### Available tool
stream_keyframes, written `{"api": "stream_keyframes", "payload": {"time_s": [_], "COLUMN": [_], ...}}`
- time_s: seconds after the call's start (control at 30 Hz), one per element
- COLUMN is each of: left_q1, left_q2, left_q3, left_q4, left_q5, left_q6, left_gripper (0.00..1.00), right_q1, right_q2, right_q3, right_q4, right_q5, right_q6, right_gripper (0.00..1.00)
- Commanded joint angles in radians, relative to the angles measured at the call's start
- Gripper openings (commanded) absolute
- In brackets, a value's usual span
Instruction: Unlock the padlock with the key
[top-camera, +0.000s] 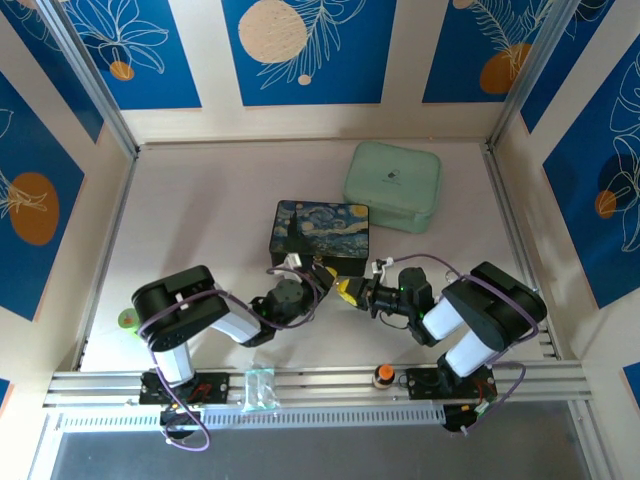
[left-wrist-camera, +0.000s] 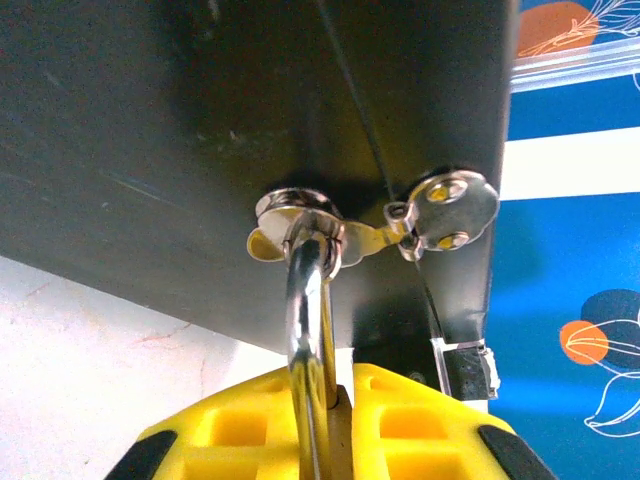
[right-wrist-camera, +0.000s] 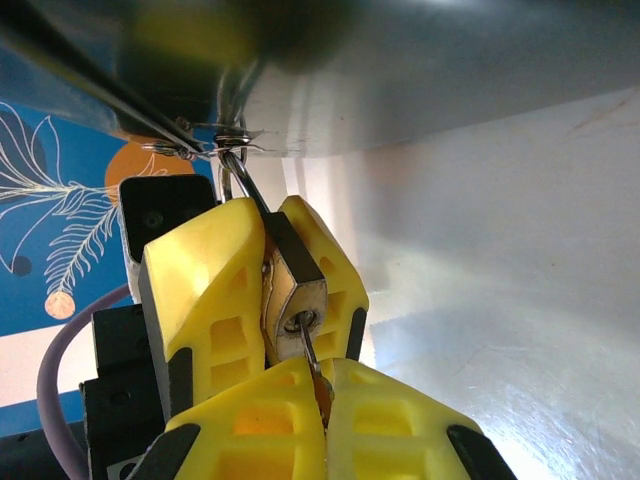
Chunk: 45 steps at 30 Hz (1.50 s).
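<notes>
At the hasp (left-wrist-camera: 300, 212), the left gripper (left-wrist-camera: 335, 395) clamps the padlock (right-wrist-camera: 293, 300), its keyhole facing the right gripper (right-wrist-camera: 322, 385), which pinches the key (right-wrist-camera: 310, 355) in line.

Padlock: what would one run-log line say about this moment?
left gripper: shut on padlock | right gripper: shut on key, in keyhole | shackle: through box hasp

Two boxes: starry-painted box (top-camera: 320, 232), mint-green box (top-camera: 393, 185). One padlock (right-wrist-camera: 290, 298). One key (right-wrist-camera: 309, 352). One orange knob (top-camera: 383, 376).
</notes>
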Motion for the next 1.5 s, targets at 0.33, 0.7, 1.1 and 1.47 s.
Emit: {"api": "stream_keyframes", "payload": {"time_s": [0.33,0.7,1.1,1.47], "left_q1": [-0.024,-0.029,-0.033,-0.027], "left_q2": [-0.037,-0.076,-0.034,-0.028], "left_q3": [0.036,0.041,0.031,0.01], "left_q4": [0.166,0.133,0.184,0.159], "left_q5": [0.111,0.121,0.124,0.086], "left_q6": [-0.005,0.019,-0.01,-0.007], "left_gripper": [0.0,0.0,0.0,0.0], "right_q1": [-0.077,-0.198,-0.123,-0.097], "right_q2": [0.048,0.118,-0.016,-0.177], "right_q3": [0.092,0.093,0.151,0.139], "right_q4": [0.108,0.102,-0.192,-0.41], "right_q5": [-0.107,-0.204,-0.126,-0.06], "right_q6": [-0.022,-0.059,-0.188,-0.253], "right_gripper": [0.0,0.0,0.08,0.3]}}
